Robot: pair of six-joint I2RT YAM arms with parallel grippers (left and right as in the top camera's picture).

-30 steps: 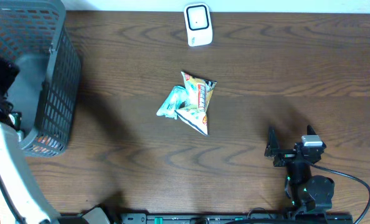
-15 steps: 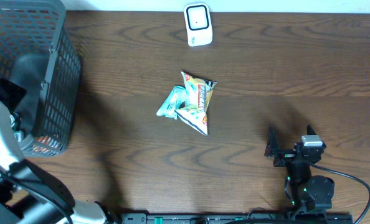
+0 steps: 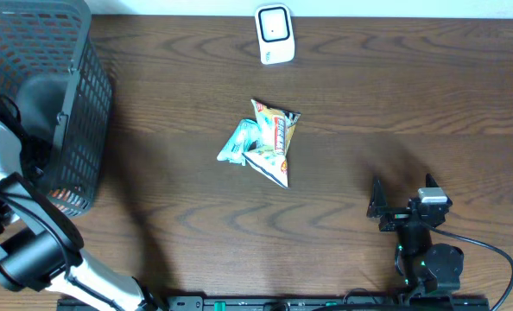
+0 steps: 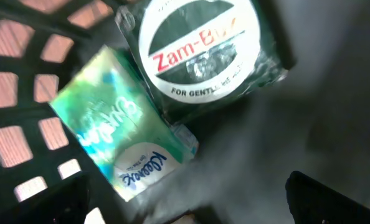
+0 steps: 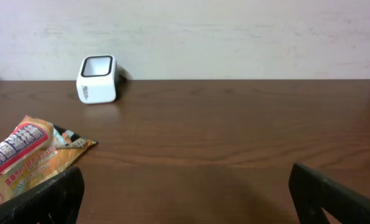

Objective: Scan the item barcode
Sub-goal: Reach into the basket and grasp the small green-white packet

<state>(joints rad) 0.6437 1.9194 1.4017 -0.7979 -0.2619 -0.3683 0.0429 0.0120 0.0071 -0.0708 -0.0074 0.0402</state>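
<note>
My left gripper (image 4: 188, 202) is open and reaches down inside the grey mesh basket (image 3: 79, 95) at the table's left edge. Just ahead of its fingers lie a green Kleenex tissue pack (image 4: 116, 134) and a dark green Zam-Buk pack (image 4: 200, 53); nothing is between the jaws. The white barcode scanner (image 3: 274, 34) stands at the far middle of the table, also seen as the scanner (image 5: 98, 79) from the right wrist. My right gripper (image 3: 402, 197) rests open near the front right, pointing to the right of the scanner, with nothing in it.
A pile of snack packets (image 3: 265, 140) lies in the table's middle, between the scanner and the right arm. The basket's mesh wall (image 4: 29, 93) stands close on the left of the left gripper. Bare wood surrounds the right gripper (image 5: 185, 199).
The left arm has shifted over and into the basket, its lower links now showing at the front left. The right arm and the snack packets have not moved.
</note>
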